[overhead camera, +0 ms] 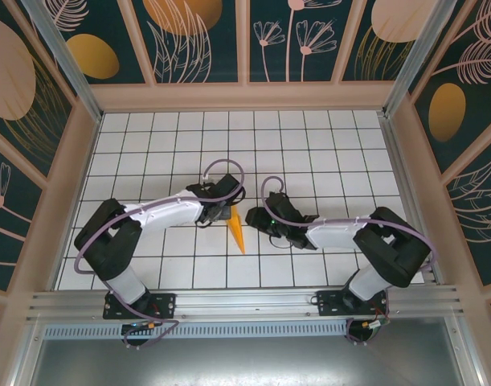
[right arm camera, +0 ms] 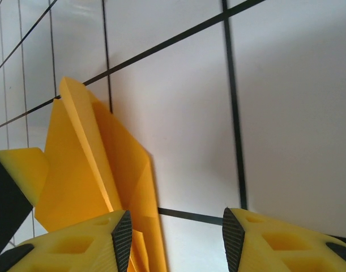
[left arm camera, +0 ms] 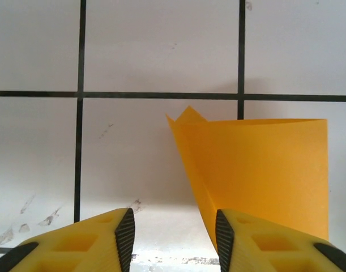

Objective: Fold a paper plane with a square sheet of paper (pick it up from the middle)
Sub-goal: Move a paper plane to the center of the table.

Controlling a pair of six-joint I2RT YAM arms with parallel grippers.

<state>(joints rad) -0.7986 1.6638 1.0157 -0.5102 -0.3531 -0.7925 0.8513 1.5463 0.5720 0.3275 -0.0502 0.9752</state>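
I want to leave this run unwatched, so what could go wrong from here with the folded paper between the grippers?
1. The folded paper sits beside the left gripper's open gap, partly behind one finger; closing there may catch nothing or shove it away.
2. Just the paper's edge lies within the right gripper's open jaws; a pinch could slip or add a stray crease.
3. Both grippers crowd the paper closely, so they might bump each other.
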